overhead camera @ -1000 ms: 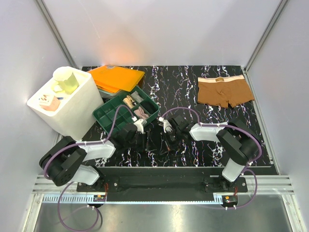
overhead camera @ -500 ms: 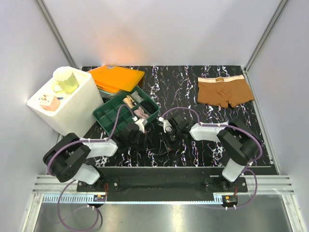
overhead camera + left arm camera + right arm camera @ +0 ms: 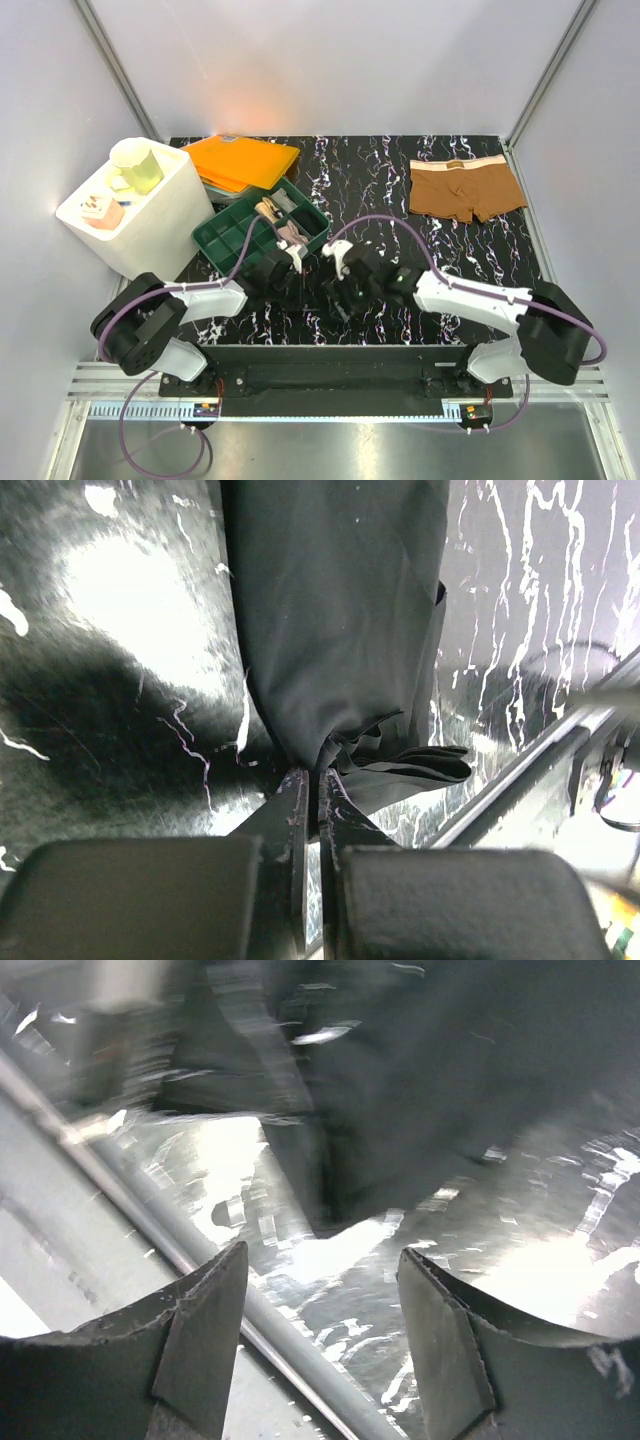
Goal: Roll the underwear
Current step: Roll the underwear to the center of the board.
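The black underwear (image 3: 316, 287) lies as a folded strip near the table's front middle, hard to make out on the dark marbled top. In the left wrist view its gathered edge (image 3: 340, 630) is pinched between the tips of my left gripper (image 3: 312, 775), which is shut on it. My right gripper (image 3: 325, 1270) hangs open just to the right of the strip (image 3: 420, 1090), above the table's front edge, with nothing between its fingers. In the top view both grippers, left (image 3: 292, 272) and right (image 3: 343, 288), flank the black fabric. The brown underwear (image 3: 465, 190) lies flat at the back right.
A green compartment tray (image 3: 212, 240) with small items sits just behind the left gripper. An orange folder (image 3: 240, 160) lies at the back left. A white box (image 3: 150, 235) holding a pale cup (image 3: 138, 165) stands at the left. The table's front rail (image 3: 150, 1225) runs under the right gripper.
My left gripper has shut on the black underwear's edge. My right gripper has opened, let go of the fabric, and has risen a little.
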Motion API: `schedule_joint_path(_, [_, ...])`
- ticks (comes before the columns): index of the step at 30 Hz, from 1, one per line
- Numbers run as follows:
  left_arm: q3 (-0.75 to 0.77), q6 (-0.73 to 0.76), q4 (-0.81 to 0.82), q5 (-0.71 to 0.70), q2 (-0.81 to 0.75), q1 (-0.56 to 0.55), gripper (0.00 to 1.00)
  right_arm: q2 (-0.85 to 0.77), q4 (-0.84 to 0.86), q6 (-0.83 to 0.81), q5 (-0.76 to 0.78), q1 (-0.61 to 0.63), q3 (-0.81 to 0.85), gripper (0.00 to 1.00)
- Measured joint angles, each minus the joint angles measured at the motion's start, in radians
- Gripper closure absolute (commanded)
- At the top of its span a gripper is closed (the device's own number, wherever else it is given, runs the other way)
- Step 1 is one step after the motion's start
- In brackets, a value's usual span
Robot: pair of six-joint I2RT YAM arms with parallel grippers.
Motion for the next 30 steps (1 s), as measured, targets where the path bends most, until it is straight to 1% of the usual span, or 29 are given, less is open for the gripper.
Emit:
schedule_joint_path(3, [0.018,0.014,-0.047,0.025,0.002,0.000,1.00,-0.032,0.038,-0.032,0.072,0.125,-0.005,0.39])
schedule_joint_path(5, [0.027,0.025,-0.076,0.043,0.004,0.000,1.00,-0.042,0.079,-0.048,0.098,0.182,-0.016,0.40])
schedule_joint_path(10, [0.050,0.051,-0.135,0.080,0.013,0.000,1.00,-0.010,0.160,-0.079,0.146,0.282,-0.033,0.44])
schedule_joint_path(16, [0.060,0.067,-0.173,0.106,0.016,0.003,1.00,0.095,0.197,-0.096,0.194,0.313,-0.039,0.44])
schedule_joint_path(23, [0.068,0.074,-0.205,0.118,0.016,0.006,1.00,0.120,0.212,-0.095,0.255,0.321,-0.069,0.43])
schedule_joint_path(30, [0.071,0.078,-0.215,0.121,0.016,0.007,1.00,0.147,0.221,-0.085,0.270,0.323,-0.079,0.45])
